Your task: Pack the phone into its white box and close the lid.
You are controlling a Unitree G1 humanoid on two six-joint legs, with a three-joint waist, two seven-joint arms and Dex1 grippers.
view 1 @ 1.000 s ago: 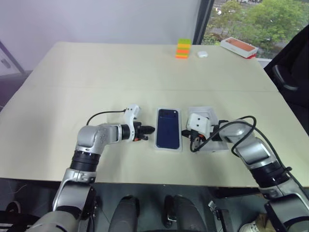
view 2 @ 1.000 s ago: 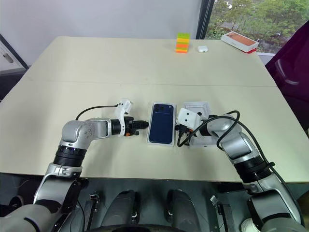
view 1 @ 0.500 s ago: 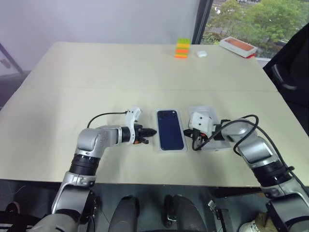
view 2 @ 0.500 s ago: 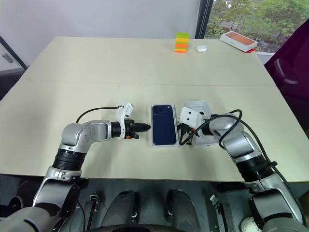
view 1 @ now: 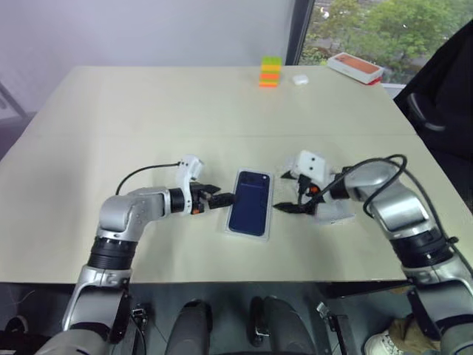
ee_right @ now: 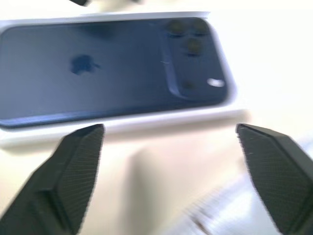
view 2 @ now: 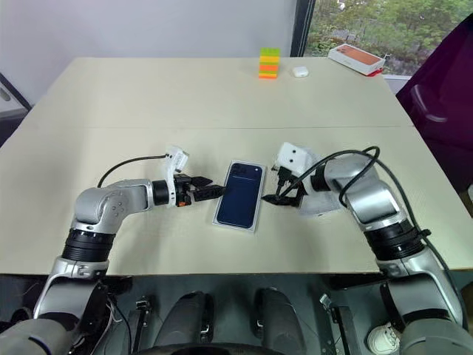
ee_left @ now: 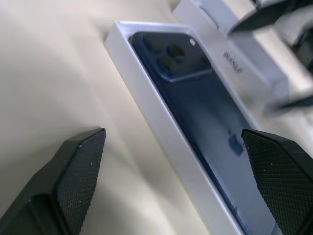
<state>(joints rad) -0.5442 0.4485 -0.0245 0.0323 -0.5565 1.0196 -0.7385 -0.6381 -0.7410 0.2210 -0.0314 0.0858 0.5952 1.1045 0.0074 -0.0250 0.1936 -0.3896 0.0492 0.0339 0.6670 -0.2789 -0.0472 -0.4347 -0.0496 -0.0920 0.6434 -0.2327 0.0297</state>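
Phone (view 1: 249,211) lies back up in the box (ee_left: 161,132), near the front middle of the table (view 1: 148,103), so I'd say packing's done and the lid step is next. It's glossy navy with the camera cluster at its far corner, and it sits snug inside thin white walls. Left gripper (view 1: 226,198) hovers at the box's 9 o'clock, right gripper (view 1: 282,205) at 3 o'clock, both wide open and holding nothing. What looks like the lid (view 1: 334,213) sits further out at 3 o'clock. Next move: grab it, line it up square and lower it flat.
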